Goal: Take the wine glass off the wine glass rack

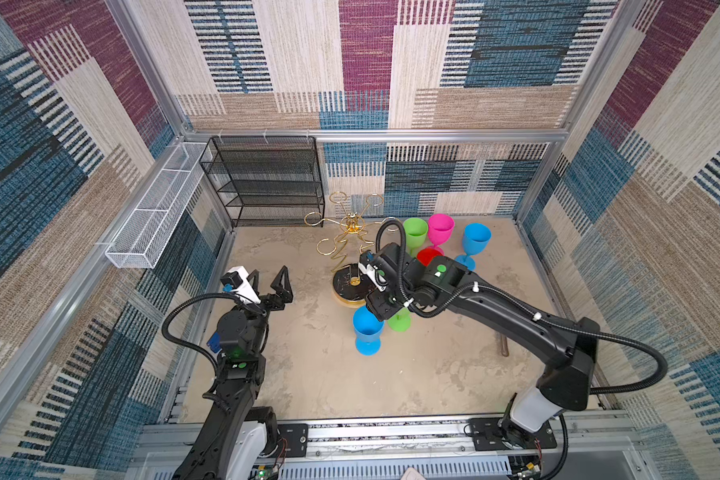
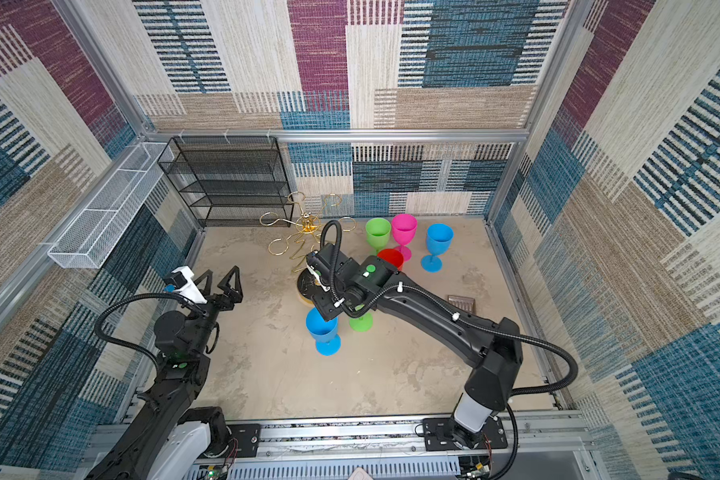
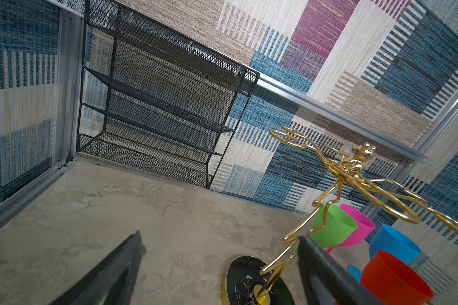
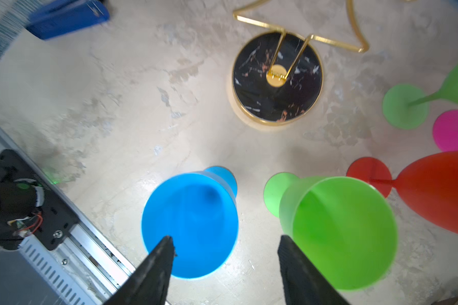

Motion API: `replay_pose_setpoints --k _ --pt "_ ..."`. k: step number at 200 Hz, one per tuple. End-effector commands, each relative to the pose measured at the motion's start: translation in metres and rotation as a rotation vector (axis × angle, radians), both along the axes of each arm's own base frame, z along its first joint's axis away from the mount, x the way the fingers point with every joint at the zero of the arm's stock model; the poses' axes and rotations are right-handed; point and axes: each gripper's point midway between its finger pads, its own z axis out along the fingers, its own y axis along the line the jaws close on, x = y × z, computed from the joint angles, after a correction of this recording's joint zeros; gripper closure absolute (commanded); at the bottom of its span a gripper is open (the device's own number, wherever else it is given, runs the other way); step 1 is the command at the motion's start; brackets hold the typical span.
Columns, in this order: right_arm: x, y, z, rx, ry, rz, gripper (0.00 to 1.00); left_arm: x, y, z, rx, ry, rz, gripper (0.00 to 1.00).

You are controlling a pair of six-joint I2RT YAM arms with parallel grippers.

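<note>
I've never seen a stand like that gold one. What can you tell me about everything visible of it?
The wine glass rack is a slim stand of gold wire, metal by its look. Looped arms fan out from a small ornament atop a bent wire post, which runs down to a round black marbled base with a gold rim. It stands upright on the table, near the black mesh shelf. No glass hangs in any visible loop.
</note>
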Motion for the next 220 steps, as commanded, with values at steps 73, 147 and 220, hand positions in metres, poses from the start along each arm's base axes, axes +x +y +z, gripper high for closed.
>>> replay_pose_setpoints --k 73,147,220 --pt "0.073 -0.168 0.085 0.437 -0.622 -0.362 0.01 0.024 0.019 -0.042 0.164 0.096 0.11 0.01" --pt "0.102 -0.308 -0.022 0.331 -0.849 -0.724 0.01 0.035 0.022 -0.111 0.354 0.213 0.096 0.01" --pt "0.103 -0.323 -0.078 0.291 -0.952 -0.692 0.01 0.047 0.021 -0.165 0.348 0.247 0.045 0.01"
